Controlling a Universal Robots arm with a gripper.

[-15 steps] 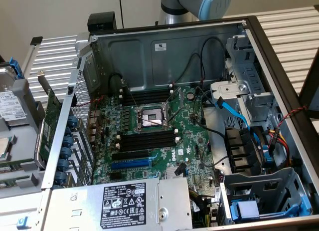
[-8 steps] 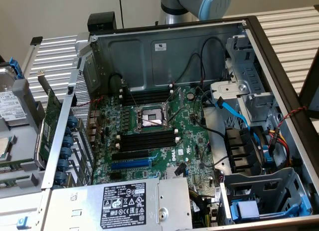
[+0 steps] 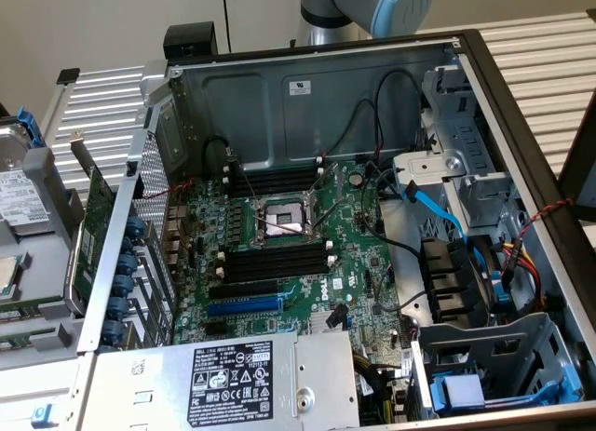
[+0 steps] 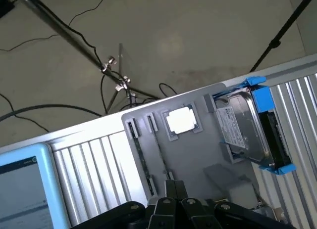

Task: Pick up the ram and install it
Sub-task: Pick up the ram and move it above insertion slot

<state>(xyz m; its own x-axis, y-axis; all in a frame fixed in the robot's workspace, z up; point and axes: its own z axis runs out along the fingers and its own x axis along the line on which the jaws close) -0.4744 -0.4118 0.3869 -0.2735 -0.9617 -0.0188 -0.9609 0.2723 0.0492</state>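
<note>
Ram (image 4: 141, 160) on edge in grey tray (image 4: 198, 157), just by gripper (image 4: 171, 187), shut & empty.

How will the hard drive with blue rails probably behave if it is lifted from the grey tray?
The hard drive looks like a metal-cased block, probably stiff and heavy for its size. Its flat labelled face may be slippery; the blue rails likely give better hold. Standing on edge in the grey tray, it should not roll.

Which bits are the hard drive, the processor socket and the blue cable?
hard drive (image 4: 240, 127), wrist view, its labelled face.
processor socket (image 3: 280, 222), exterior view, its middle.
blue cable (image 3: 434, 207), exterior view, midway along its run.
</note>
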